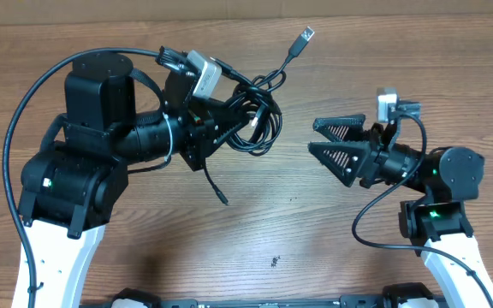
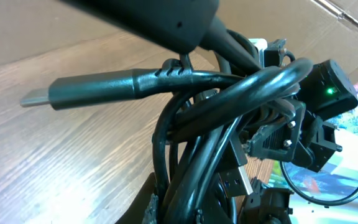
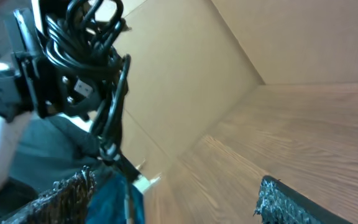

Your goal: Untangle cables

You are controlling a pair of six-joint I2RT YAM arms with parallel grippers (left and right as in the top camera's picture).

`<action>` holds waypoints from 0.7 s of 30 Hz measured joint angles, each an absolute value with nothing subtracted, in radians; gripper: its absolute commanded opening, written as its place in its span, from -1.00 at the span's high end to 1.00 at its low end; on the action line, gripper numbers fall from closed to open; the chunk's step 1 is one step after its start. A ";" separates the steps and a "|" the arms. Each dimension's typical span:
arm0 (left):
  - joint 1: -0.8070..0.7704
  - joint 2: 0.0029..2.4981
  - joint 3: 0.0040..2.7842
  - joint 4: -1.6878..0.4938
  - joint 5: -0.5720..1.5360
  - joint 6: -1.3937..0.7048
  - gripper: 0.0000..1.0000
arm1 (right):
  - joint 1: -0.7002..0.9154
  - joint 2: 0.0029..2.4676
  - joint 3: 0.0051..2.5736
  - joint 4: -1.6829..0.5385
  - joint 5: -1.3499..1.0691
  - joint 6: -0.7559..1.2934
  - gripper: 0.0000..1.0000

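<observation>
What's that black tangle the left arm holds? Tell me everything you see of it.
The cables are thin, black, rubbery-looking cords looped into loose coils, clamped in the left gripper over the wooden table. One strand juts out, ending in a silvery USB plug; another end hangs loose. The open right gripper does not touch it.

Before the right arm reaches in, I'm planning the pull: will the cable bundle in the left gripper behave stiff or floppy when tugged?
Probably floppy: the cable bundle hangs in loose loops from the left gripper, with one trailing strand drooping below. The loops cross each other, so a tug may tighten them. The USB plug juts out and is likely the stiffer part.
</observation>
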State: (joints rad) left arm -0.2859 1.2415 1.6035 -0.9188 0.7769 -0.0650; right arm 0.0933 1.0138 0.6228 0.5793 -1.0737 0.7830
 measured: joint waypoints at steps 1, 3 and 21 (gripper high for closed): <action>-0.286 1.242 1.604 -0.931 0.773 -0.069 0.92 | 0.093 1.014 0.623 0.573 -1.073 0.758 -0.69; -0.286 1.246 1.604 -0.971 0.762 -0.073 0.92 | 0.093 1.014 0.623 0.570 -1.068 0.691 -0.69; -0.286 1.369 1.604 -0.911 0.780 -0.422 0.92 | 0.093 1.013 0.796 0.564 -1.066 0.303 -0.74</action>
